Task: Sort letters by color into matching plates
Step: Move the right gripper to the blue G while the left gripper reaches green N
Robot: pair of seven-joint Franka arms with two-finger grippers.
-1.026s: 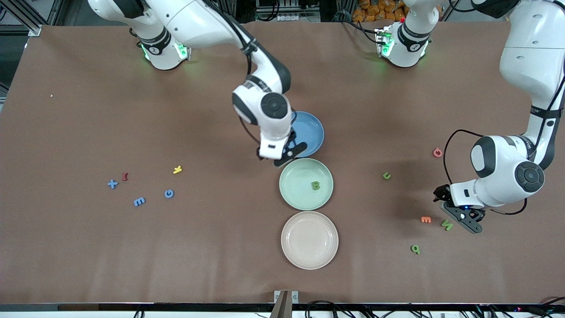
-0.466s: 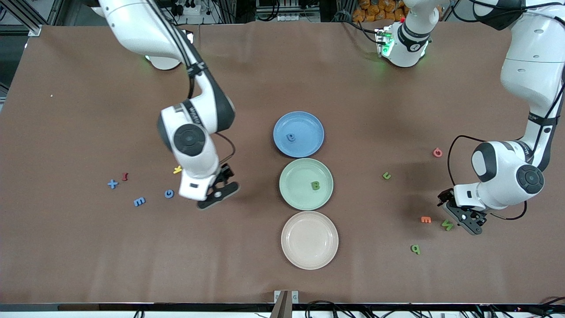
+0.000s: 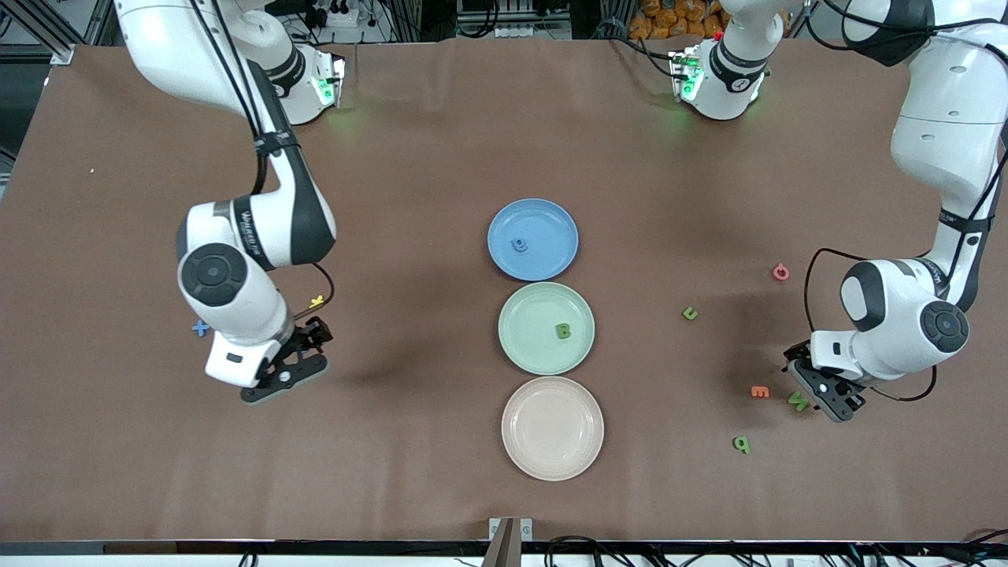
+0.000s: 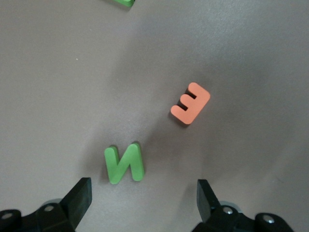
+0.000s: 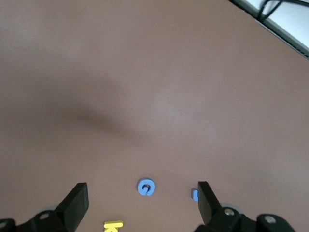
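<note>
The blue plate (image 3: 551, 224) holds one blue letter (image 3: 518, 245). Nearer the front camera, the mint green plate (image 3: 526, 315) holds a green B (image 3: 562, 331). My right gripper (image 3: 287, 366) hangs open over the blue letters at the right arm's end; its wrist view shows a blue G (image 5: 146, 187) between the jaws (image 5: 141, 200) and another blue piece (image 5: 194, 195) at one finger. A blue plus (image 3: 200, 328) peeks out beside that arm. My left gripper (image 3: 817, 392) is open, low over a green N (image 4: 124, 163) just ahead of its jaws (image 4: 143, 193). A green u (image 3: 690, 313) and a green q (image 3: 741, 444) lie loose.
A beige-pink plate (image 3: 552, 465) sits nearest the front camera in the row of plates. An orange E (image 4: 190, 103) lies close beside the green N. A red piece (image 3: 780, 272) and a yellow piece (image 3: 316, 301) also lie on the brown table.
My right arm swung from over the blue plate to the blue letters at its own end, leaving a blue letter in that plate. My left gripper shifted slightly by the green N.
</note>
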